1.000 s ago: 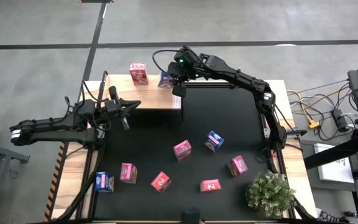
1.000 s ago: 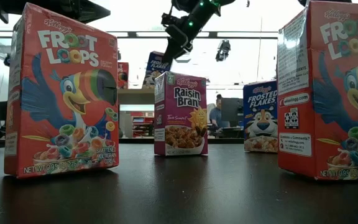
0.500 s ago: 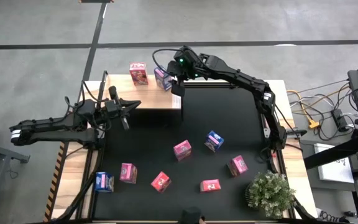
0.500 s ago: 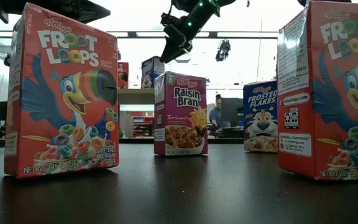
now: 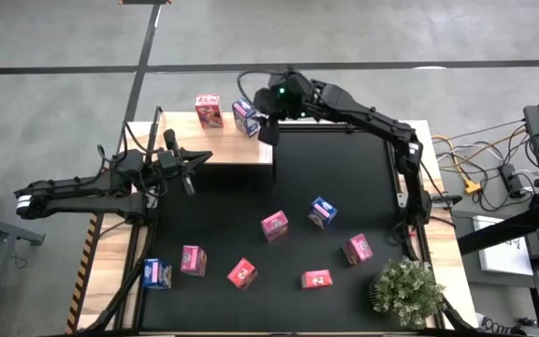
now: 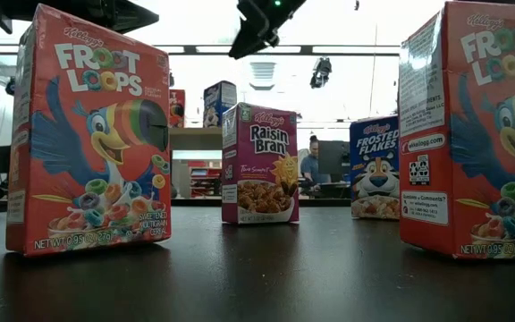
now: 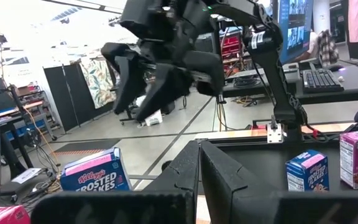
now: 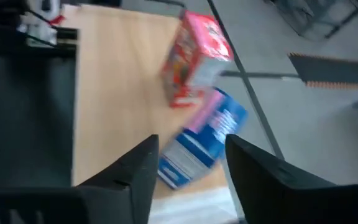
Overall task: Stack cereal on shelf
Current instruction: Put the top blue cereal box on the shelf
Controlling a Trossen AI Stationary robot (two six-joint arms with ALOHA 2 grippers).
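The right gripper (image 5: 262, 120) was found above the right end of the shelf (image 5: 232, 150), raised clear of its top, fingers (image 8: 135, 168) parted with nothing between them. Just beyond its fingertips stood a blue Frosted Flakes box (image 5: 246, 117), upright on the shelf and apart from the fingers; the right wrist view showed this box (image 8: 201, 140) in the gap ahead of the fingers, untouched. Past it, farther from the gripper, a red cereal box (image 5: 209, 109) stood upright on the same shelf, near the blue one but not touching it.

The left gripper (image 5: 191, 159) waited over the shelf's near edge, closed on nothing, well apart from both shelved boxes.

Behind the right gripper, on the black mat (image 5: 344, 187), seven boxes remained: a blue box (image 5: 323, 212) and a pink box (image 5: 274, 225) near the middle, a pink box (image 5: 358, 248) to the side, and a nearer row of a blue box (image 5: 157, 273) and three pink boxes (image 5: 193, 260), (image 5: 241, 272), (image 5: 316, 279).

A potted plant (image 5: 405, 290) stood at the table's near right corner.
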